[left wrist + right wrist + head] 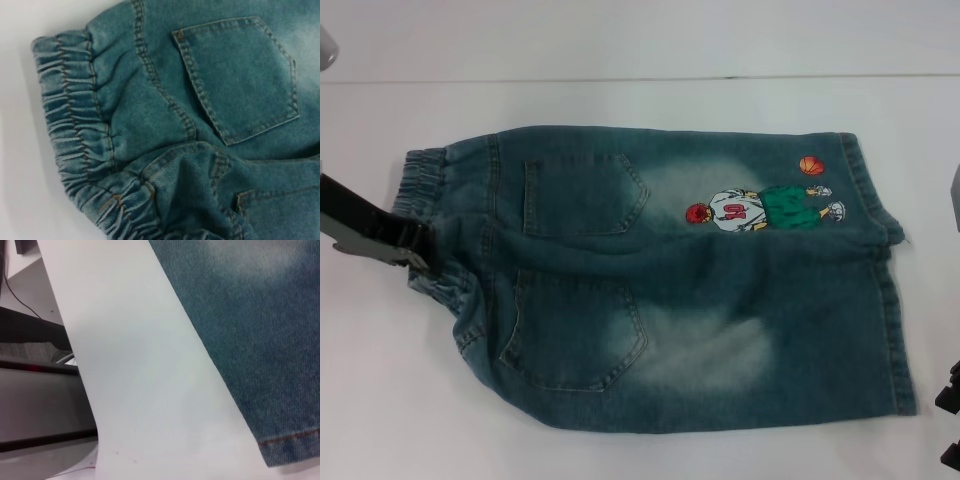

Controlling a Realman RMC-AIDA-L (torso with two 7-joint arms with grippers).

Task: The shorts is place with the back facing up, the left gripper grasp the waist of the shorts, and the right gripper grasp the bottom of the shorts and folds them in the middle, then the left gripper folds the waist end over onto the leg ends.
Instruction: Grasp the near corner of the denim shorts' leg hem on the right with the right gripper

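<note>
The shorts (pixel 700 300) are coarse, matt washed denim with a puckered elastic waist (pixel 75 135) and raised stitching, lying on a smooth, matt white tabletop (pixel 620 40).

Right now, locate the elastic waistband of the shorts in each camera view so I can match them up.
Head view: the waist of the shorts is at the garment's left end, with the left gripper at its puckered edge.
Left wrist view: the same gathered band fills the picture's side, close up.
Right wrist view: not in it; only plain denim and a stitched hem show.
Shared landmark: the upper back pocket, in the head and left wrist views.
</note>
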